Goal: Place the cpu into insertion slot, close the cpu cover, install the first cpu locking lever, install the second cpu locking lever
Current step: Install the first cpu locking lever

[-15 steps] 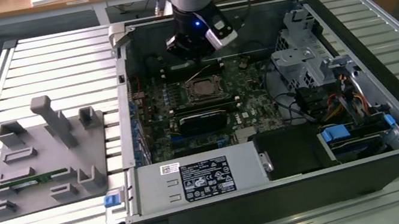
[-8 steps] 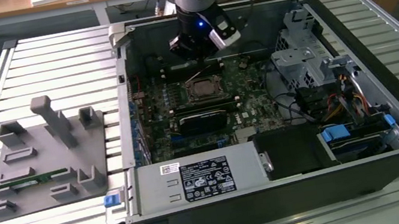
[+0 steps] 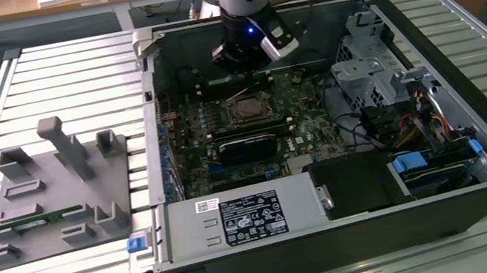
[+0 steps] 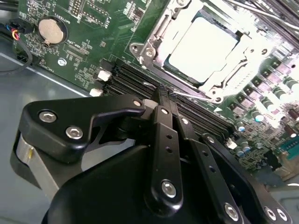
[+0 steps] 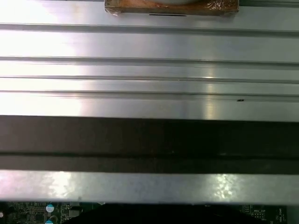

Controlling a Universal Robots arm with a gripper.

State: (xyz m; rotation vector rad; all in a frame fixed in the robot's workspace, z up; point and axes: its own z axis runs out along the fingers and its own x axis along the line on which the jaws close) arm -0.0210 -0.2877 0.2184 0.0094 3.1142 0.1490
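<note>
The cpu (image 4: 205, 44) lies flat in the insertion slot (image 3: 249, 109) on the green board, its silver top showing. The cpu cover (image 4: 155, 33) is down around it, framing the chip. In the second wrist view my gripper (image 4: 166, 91) is shut. Its black fingers (image 4: 161, 121) are pressed together, with their tips just beside the socket's near edge. A thin metal locking lever (image 4: 194, 95) runs from the fingertips along that edge. I cannot tell whether the tips touch it. In the exterior view the gripper (image 3: 248, 69) hangs over the case just behind the socket, and a thin lever (image 3: 242, 94) slants up there.
Black memory slots (image 4: 126, 77) and a coin battery (image 4: 50, 30) lie close to the fingertips. The open computer case (image 3: 475, 98) holds a drive cage (image 3: 362, 76), cables and a power supply (image 3: 237, 219). A grey fixture (image 3: 54, 190) stands on the slatted table at the exterior view's left.
</note>
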